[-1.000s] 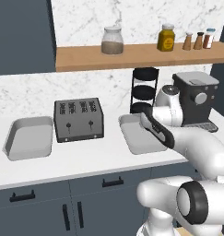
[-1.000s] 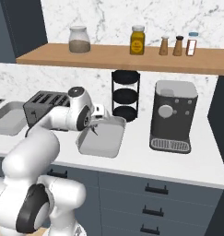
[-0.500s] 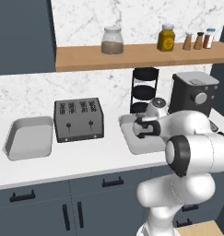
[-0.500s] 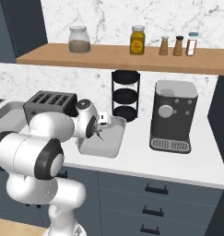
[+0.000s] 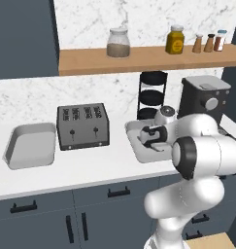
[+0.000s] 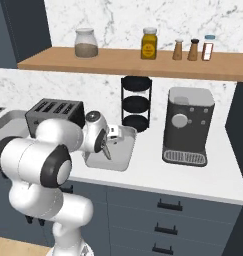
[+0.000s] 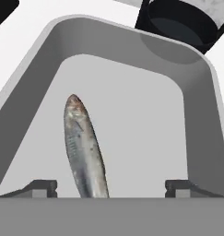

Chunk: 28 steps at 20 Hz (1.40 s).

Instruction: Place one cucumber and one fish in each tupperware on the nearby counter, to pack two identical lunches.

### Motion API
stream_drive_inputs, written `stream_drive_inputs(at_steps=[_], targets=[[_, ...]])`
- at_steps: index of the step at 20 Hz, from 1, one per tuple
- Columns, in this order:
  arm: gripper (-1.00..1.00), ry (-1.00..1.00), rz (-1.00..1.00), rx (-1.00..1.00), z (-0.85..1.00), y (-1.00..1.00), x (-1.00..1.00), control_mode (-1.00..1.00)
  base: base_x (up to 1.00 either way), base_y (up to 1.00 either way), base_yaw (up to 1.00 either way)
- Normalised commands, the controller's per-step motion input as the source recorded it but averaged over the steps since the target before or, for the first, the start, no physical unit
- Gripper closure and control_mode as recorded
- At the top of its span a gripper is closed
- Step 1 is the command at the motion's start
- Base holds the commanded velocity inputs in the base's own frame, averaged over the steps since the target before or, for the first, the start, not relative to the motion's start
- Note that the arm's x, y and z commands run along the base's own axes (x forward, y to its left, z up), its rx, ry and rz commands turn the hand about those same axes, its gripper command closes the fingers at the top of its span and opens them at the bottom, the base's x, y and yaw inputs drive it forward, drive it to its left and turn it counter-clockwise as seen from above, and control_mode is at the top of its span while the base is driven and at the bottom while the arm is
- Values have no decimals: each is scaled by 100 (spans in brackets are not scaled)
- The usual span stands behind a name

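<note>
We see the hand point(image 7: 111, 186) poised low over the right-hand tupperware point(image 7: 44, 87), its two dark finger tips point(image 7: 39, 186) spread wide apart and gripping nothing. A fish point(image 7: 85, 150) lies released on the tray's grey floor between them, its silvery body running lengthwise away from the hand and touching neither tip. From the left base view, we find the white arm bent across this tray point(image 5: 134, 131), which sits on the white desk point(image 5: 90, 170) just in front of a black tiered stand point(image 5: 152, 95) and between the black toaster point(image 5: 83, 125) and the dark coffee machine point(image 5: 203, 99). The second tupperware point(image 5: 31, 145) stands on the far side of the toaster, well apart from the hand. In the right base view the hand point(image 6: 107, 148) hangs over the near tray's point(image 6: 124, 150) left edge.
</note>
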Motion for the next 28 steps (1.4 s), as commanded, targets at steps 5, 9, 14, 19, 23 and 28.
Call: stream_drive_inputs(at_steps=[5,9,14,19,23,28], targets=[[-100,0,-2,0,98,0,-13,-100,0,0,0],[-100,0,-1,0,100,6,-54,-100,0,0,0],[-100,1,-3,0,100,15,-83,-100,0,0,0],[-100,-3,-4,0,64,13,-81,-100,0,0,0],[-100,-9,-4,0,3,-2,-48,-100,0,0,0],[-100,-1,0,0,0,-2,-33,-100,0,0,0]])
